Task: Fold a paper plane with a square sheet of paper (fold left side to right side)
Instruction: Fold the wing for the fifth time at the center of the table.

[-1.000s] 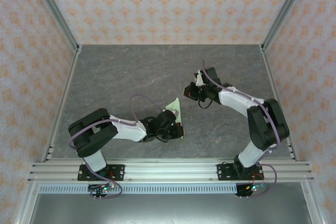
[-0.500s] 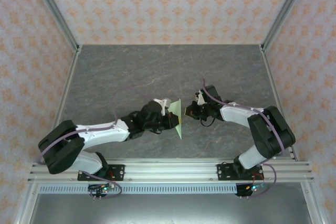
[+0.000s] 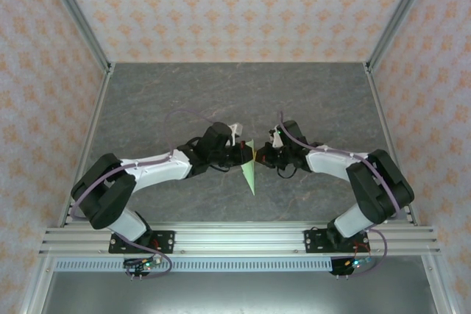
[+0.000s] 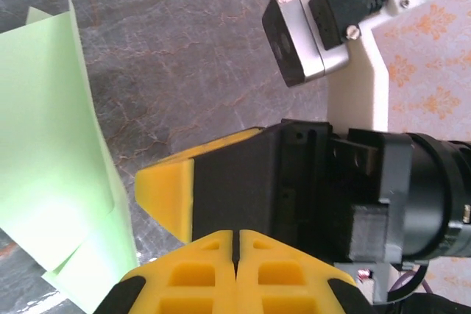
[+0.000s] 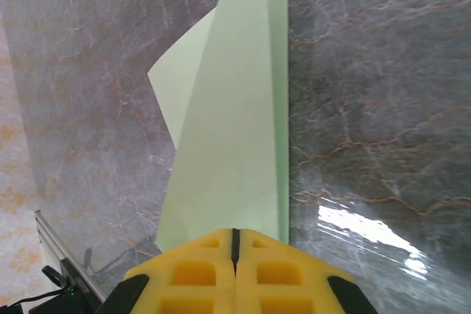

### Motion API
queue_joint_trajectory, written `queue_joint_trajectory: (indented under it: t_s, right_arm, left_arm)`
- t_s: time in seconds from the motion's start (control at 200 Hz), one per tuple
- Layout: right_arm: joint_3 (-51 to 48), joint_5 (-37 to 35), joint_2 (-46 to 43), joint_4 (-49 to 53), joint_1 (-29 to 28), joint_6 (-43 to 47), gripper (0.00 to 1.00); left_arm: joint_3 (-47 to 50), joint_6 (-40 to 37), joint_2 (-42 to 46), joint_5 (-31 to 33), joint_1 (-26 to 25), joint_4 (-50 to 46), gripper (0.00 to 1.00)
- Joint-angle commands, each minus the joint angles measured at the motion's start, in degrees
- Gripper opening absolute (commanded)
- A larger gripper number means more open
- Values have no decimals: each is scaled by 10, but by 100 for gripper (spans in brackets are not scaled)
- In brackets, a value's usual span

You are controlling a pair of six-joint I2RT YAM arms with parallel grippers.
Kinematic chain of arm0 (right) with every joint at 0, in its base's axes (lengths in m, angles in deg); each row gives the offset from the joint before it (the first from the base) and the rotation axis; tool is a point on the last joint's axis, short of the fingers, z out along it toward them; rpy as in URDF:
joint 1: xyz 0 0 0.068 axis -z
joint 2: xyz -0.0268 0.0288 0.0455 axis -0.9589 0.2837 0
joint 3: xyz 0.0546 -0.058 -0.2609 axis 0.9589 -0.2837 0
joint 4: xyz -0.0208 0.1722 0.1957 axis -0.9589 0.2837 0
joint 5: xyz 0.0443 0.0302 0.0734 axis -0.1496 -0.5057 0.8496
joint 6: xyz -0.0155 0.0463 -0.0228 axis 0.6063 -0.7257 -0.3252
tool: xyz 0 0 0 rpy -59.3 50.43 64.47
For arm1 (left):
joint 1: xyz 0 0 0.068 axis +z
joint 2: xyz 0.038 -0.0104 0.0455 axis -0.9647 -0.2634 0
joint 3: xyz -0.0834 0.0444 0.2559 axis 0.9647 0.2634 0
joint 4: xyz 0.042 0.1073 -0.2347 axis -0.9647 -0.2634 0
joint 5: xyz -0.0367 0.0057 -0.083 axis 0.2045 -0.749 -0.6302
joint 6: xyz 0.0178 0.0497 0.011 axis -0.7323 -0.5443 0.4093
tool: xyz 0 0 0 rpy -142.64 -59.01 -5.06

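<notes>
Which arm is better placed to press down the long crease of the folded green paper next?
Probably the right. The shut right gripper is right at the paper, whose crease runs straight ahead of it. The shut left gripper has the paper off to one side.

Grey marbled table (image 3: 169,101) — orange-patterned walls (image 3: 235,5) around it.

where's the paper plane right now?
Top view, centre: the paper plane is between the left tool and right tool, which meet at its far end; its tip points toward the near rail.
</notes>
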Motion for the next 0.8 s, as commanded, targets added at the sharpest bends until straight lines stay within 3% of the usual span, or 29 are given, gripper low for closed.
queue_joint_trajectory:
  t_s: [0.0,0.35,0.796]
  right_arm:
    - [-6,18,16,-42,-8,-19,3]
    - [5,18,80,-85,-19,-42,3]
    - [3,6,97,-84,-22,-43,3]
  left_arm:
    - [-6,-7,2,-7,14,2,0]
    - [-12,-9,-19,-10,26,-15,0]
    - [-83,-29,-142,-27,54,-32,0]
